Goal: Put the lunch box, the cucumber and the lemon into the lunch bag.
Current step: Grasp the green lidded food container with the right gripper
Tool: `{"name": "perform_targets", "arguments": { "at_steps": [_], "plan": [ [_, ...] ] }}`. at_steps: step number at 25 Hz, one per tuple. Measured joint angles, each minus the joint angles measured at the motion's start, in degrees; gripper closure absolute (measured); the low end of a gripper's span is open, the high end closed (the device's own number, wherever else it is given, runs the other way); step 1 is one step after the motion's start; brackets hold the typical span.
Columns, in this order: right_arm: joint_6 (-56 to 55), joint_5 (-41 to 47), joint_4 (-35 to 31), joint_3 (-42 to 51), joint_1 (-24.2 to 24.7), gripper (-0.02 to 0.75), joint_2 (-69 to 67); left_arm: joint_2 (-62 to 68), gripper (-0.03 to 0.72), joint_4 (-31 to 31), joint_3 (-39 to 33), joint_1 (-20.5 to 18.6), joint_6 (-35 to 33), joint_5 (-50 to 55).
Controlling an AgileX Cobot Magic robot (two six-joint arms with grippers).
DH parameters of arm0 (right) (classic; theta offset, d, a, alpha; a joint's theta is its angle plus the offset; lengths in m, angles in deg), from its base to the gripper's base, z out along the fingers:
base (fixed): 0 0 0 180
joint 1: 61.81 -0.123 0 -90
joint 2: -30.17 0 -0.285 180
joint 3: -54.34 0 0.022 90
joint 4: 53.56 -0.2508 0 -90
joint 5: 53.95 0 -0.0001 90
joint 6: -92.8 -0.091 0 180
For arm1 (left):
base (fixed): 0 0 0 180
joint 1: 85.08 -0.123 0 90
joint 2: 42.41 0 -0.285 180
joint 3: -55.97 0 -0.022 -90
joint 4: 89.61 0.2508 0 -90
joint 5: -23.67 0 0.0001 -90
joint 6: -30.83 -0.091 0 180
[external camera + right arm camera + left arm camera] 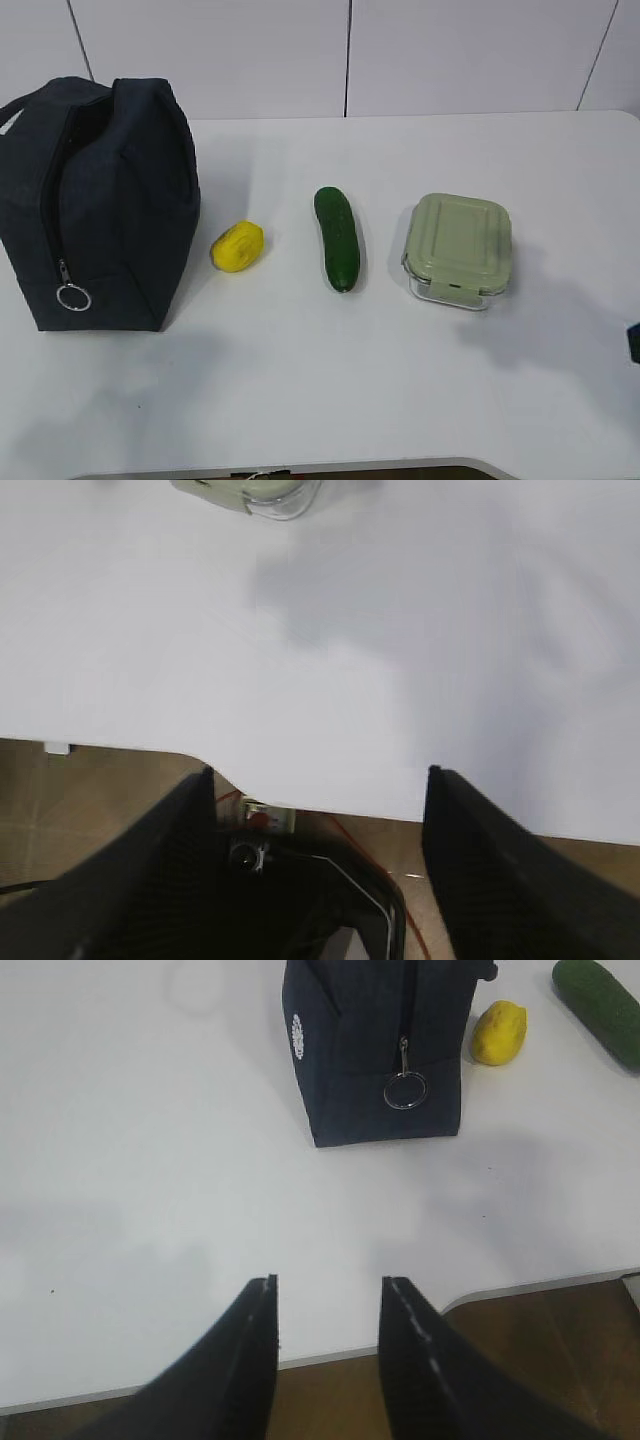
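Observation:
The dark navy lunch bag [100,200] stands at the table's left, and its zipper's metal ring pull [73,296] hangs low on the near end. To its right lie the yellow lemon [237,246], the dark green cucumber [337,238] and the lunch box [458,248] with its sage-green lid, all apart from one another. My left gripper [330,1282] is open and empty over the table's front edge, well short of the lunch bag [370,1050]. My right gripper [320,772] stands wide open and empty near the front edge, and the lunch box [250,492] is far ahead of it.
The white table [320,380] has bare surface in front of the row of things. Its front edge [520,1285] gives way to brown floor. A white panelled wall [350,50] stands behind. A dark bit [634,342] shows at the right border.

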State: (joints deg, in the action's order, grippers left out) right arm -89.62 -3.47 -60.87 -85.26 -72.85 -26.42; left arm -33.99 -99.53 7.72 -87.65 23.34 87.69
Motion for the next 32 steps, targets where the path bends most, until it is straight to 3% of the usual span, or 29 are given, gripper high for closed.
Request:
{"name": "perform_targets", "arguments": {
  "at_steps": [12, 17, 26, 32],
  "plan": [
    [9.98, -3.16, -15.91, -11.81, 0.7, 0.225, -21.08, 0.0, 0.446, 0.13, 0.0, 0.0, -0.09, 0.0],
    [17.49, -3.16, -24.73, -13.76, 5.63, 0.225, -27.41, 0.0, 0.446, 0.13, 0.0, 0.0, -0.09, 0.0],
    [39.95, 7.1, -52.0, -13.96, 19.13, 0.225, -37.36, 0.0, 0.446, 0.13, 0.0, 0.0, -0.09, 0.0],
    [48.45, 11.76, -57.5, -15.94, 21.49, 0.225, -44.5, 0.0, 0.446, 0.13, 0.0, 0.0, -0.09, 0.0]
  ]
}}
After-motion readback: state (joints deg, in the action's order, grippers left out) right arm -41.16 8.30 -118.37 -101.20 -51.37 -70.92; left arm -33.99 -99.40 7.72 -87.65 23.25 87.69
